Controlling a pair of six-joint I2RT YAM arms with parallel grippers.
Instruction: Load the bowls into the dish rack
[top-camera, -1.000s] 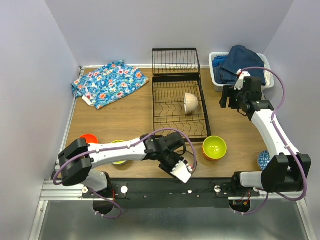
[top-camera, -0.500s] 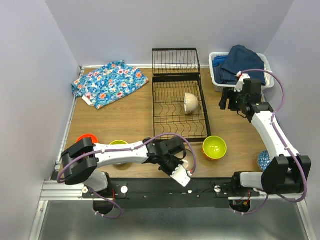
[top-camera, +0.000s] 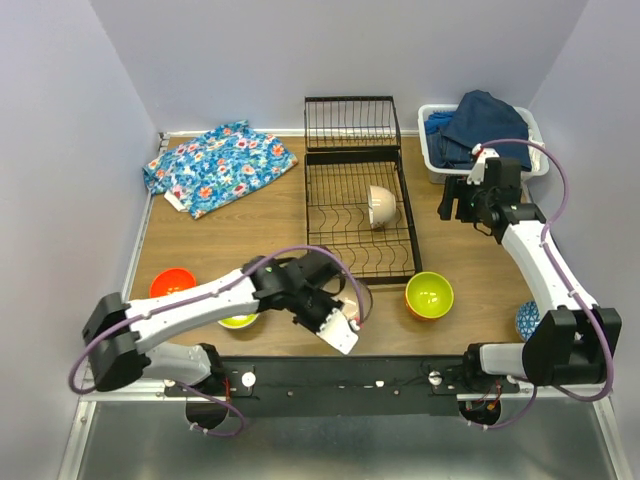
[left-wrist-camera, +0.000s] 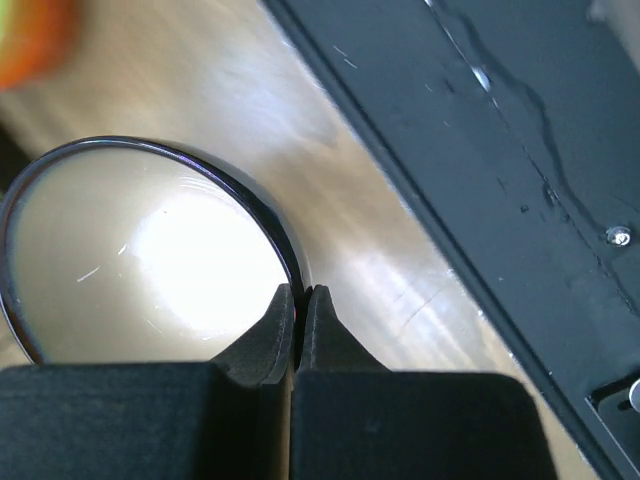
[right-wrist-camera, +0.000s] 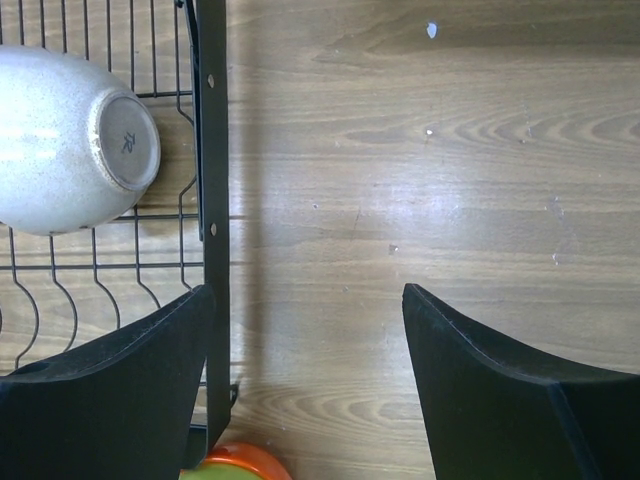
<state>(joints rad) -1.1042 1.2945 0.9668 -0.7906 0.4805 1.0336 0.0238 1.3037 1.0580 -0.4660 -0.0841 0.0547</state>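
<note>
My left end effector (left-wrist-camera: 298, 295) pinches the rim of a beige bowl (left-wrist-camera: 140, 250) near the front edge of the bench (top-camera: 250, 230).
The dish rack (right-wrist-camera: 212, 150) behind it holds one speckled bowl (right-wrist-camera: 50, 140) on its side; I see my right end effector (right-wrist-camera: 305, 300) spread wide over the bench, just right of the rack.

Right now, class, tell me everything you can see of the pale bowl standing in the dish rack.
The pale bowl is off-white and faintly speckled, glossy like glazed ceramic. Its round foot ring carries a small stamped mark. It stands on its edge among the wires of the black dish rack, close to the rack's right side, with its base facing that side and its opening facing away. Only the rack's wires touch it, and no other bowl sits in the rack.
</note>
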